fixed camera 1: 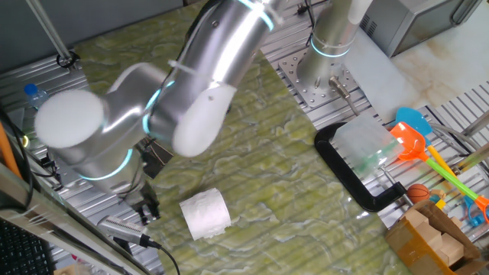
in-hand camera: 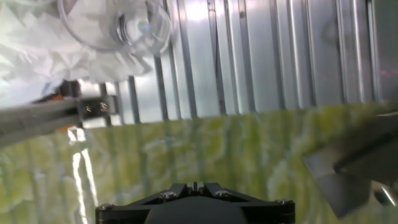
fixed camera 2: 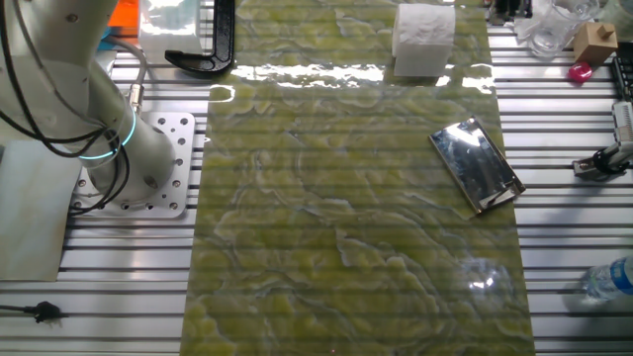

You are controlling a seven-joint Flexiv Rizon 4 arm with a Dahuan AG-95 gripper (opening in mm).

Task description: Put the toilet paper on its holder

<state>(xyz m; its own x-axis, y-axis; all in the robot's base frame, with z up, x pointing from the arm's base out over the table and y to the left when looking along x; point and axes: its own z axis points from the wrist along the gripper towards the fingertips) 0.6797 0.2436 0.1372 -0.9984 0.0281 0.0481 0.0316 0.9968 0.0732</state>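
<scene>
- The worktop (fixed camera 2: 554,297) is ribbed metal slats, with a green-yellow marbled mat (fixed camera 2: 336,237) laid over its middle.
- The toilet paper (fixed camera 2: 423,40) rests on the mat near one end.
- The holder (fixed camera 2: 475,165), a shiny plate, lies flat on the mat, well apart from the roll.
- A black C-shaped clamp (fixed camera 1: 359,179) lies at the mat's edge.
- A clear plastic bottle (fixed camera 2: 608,282) stands on the bare slats.

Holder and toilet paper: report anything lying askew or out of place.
The holder lies flat on the green mat, skewed diagonally to its edges. The toilet paper sits apart at the mat's far edge, not on the rod. No damage or spill visible.
</scene>
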